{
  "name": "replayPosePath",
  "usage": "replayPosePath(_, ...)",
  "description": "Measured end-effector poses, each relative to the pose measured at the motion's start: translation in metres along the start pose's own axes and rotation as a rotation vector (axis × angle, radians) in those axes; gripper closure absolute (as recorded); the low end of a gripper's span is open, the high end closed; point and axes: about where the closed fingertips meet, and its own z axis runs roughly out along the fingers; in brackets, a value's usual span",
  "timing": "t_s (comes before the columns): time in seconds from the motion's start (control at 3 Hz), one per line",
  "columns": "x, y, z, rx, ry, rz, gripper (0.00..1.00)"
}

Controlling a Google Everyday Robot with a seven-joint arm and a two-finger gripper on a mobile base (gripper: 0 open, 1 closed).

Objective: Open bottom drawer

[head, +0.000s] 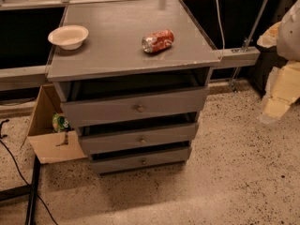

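Tool: the tool (281, 91) hangs at the right edge of the view, well apart from the cabinet; it is spread wide.
Task item: the bottom drawer (117, 163) is lowest of three grey fronts, just above the floor, below the middle drawer (112, 142) and top drawer (103, 110).
Handle: a small round knob (143, 161) sits mid-front, untouched.
Counter: the counter (117, 60) carries a bowl (68, 36) and a can (158, 41) lying on its side.
Step in hand: judged as approach; no contact made.
Next move: lower the tool to floor level, align it with the knob, grip it, and pull straight out.
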Motion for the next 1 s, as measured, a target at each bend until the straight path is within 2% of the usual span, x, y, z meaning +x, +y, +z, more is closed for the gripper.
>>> replayPosePath(0.33, 0.0, 0.0, 0.0, 0.0, 0.0, 0.0, 0.0)
replayPosePath(1.0, 0.006, 0.018, 0.065, 0.021, -0.031, -0.008, 0.0)
